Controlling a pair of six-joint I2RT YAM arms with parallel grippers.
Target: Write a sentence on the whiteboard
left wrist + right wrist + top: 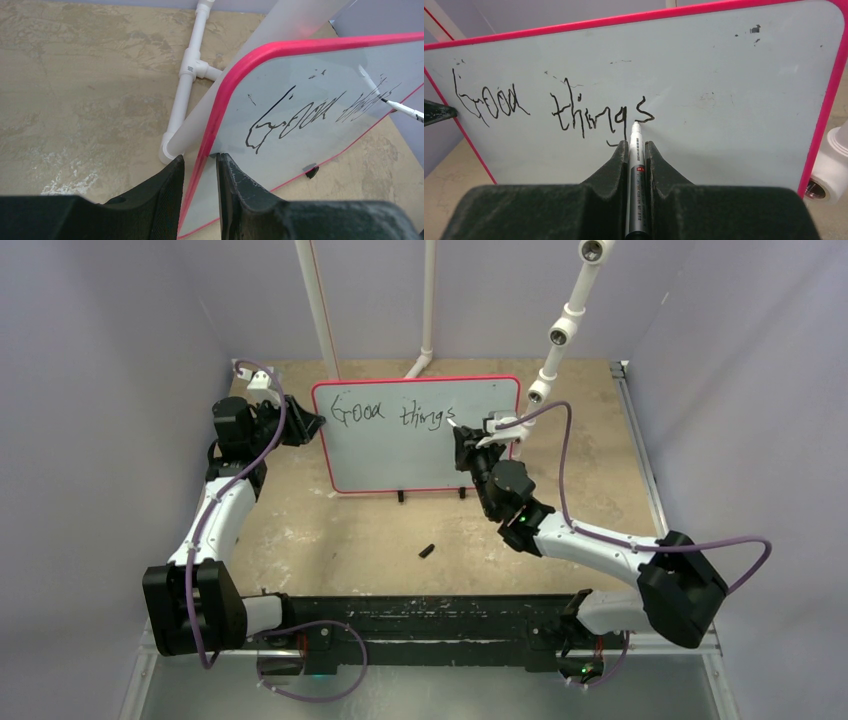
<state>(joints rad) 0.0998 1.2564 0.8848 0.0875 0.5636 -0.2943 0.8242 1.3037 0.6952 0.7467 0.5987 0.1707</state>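
The edge of the red-rimmed glossy white whiteboard [420,455] is seen clamped by the left gripper [200,162] in its wrist view and the top view. A silver marker [636,175] is pinched by the right gripper [637,147], tip touching the black sentence [589,120] ahead.

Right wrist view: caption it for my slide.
Right gripper holds a marker, tip at the s of "Good things" on the whiteboard.

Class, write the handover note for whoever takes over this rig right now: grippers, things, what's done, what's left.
Left gripper: shut on the whiteboard at its left edge in the top view, board upright.
Right gripper: shut on the marker, tip at the final "s".
Done: the sentence reads "Good things", top line.
Left: the remaining words; the space below is blank.
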